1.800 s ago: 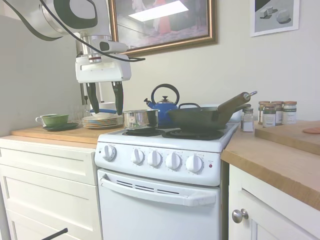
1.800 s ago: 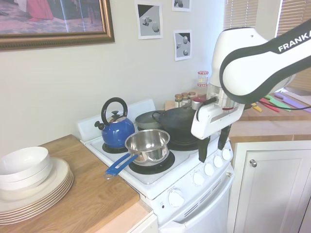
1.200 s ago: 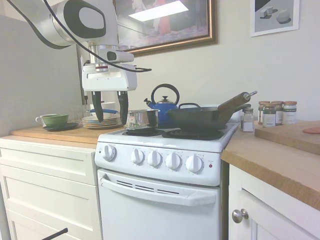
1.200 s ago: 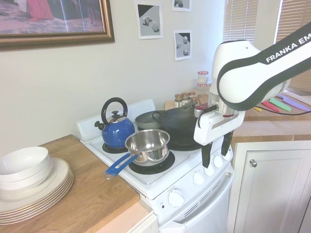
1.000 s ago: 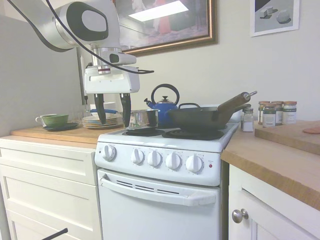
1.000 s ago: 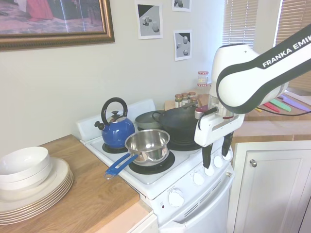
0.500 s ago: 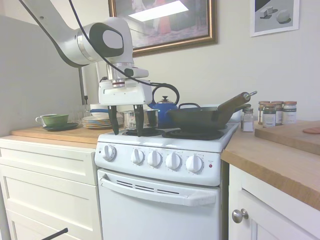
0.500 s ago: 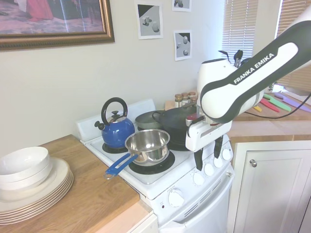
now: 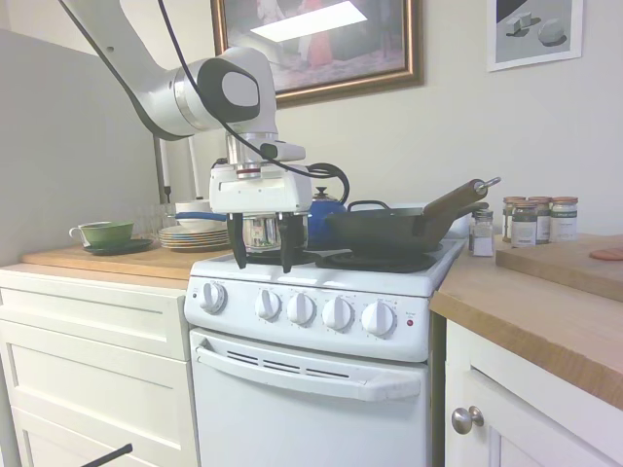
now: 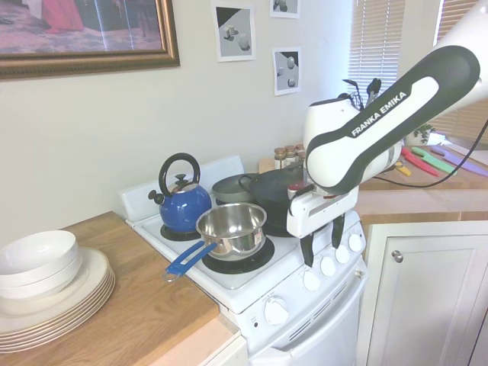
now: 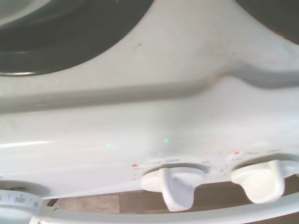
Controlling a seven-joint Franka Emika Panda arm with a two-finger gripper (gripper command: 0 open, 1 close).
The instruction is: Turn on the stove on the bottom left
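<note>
Where wood counters flank it, white stove.

Plates on wooden counter

Gripper lower (nearer stove knobs)

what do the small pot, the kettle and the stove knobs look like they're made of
Small pot: shiny bare metal, likely stainless steel, since its wall mirrors the room; its blue handle looks coated or plastic.
Kettle: glossy blue, probably enamelled metal, with a black handle.
Stove knobs: smooth white, likely moulded plastic, with raised grip ridges in the wrist view.
</note>
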